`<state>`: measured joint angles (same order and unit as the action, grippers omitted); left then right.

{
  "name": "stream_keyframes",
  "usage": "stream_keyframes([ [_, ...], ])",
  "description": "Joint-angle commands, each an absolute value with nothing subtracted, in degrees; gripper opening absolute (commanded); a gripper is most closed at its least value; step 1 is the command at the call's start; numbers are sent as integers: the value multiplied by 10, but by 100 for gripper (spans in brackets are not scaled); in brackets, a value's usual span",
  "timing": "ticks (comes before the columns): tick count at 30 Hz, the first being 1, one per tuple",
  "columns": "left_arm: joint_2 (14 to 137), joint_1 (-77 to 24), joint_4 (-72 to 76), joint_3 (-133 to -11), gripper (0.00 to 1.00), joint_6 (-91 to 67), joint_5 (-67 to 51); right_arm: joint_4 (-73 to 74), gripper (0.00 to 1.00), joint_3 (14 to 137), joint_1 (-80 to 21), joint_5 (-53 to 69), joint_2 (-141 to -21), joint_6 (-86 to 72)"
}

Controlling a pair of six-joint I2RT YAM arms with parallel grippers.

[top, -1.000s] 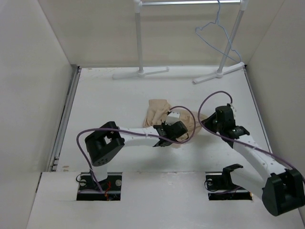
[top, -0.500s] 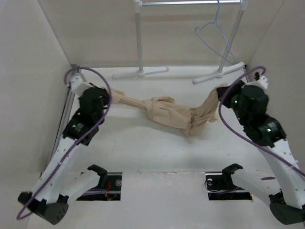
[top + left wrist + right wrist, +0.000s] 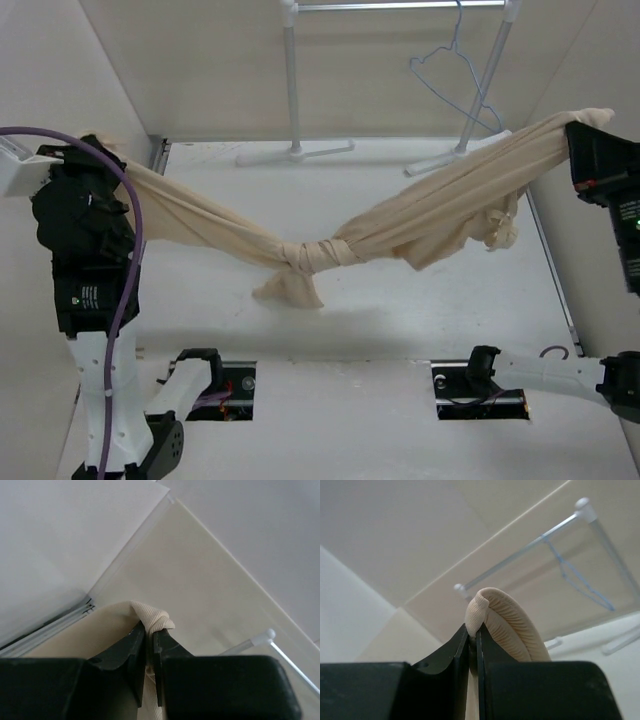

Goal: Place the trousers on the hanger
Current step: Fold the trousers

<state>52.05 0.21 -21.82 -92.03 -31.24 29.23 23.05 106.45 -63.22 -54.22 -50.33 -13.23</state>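
Observation:
The beige trousers [image 3: 420, 215] hang stretched in the air between both arms, with a knot [image 3: 305, 256] at the low middle above the table. My left gripper [image 3: 92, 148] is shut on one end at the far left, fabric [image 3: 150, 617] pinched between its jaws. My right gripper [image 3: 585, 125] is shut on the other end at the far right, a fold of fabric [image 3: 492, 615] bulging above its jaws. The light-blue wire hanger [image 3: 450, 75] hangs on the rack bar at the back right, also in the right wrist view [image 3: 580, 582].
A white tubular garment rack [image 3: 292, 80] with flat feet stands at the back of the table. Beige walls close in on the left, right and back. A metal rail [image 3: 135, 250] runs along the table's left edge.
Both arms have risen and spread wide apart, lifting the trousers off the table and pulling them taut; earlier they lay crumpled between the grippers.

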Motion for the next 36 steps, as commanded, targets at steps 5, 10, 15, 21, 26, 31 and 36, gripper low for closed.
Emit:
stream_keyframes([
  [5,597,27,-197,-845,8,-308,240,75,4,908,-487,-550,-557,-13],
  [10,690,25,-205,-965,6,-315,239,171,1,1012,-387,-417,-649,-151],
  [15,675,55,-218,-1093,6,-301,247,185,1,1117,-445,-410,-622,-128],
  [21,629,65,-207,-1107,7,-290,271,166,3,1045,-608,-504,-529,-100],
  [26,565,53,-207,-908,8,-274,295,156,3,822,-529,-539,-460,-168],
  [31,490,50,-228,-560,38,-331,316,231,2,594,-307,-415,-431,-384],
  [36,481,75,-251,-511,78,-323,282,225,1,463,-43,-101,-459,-490],
])
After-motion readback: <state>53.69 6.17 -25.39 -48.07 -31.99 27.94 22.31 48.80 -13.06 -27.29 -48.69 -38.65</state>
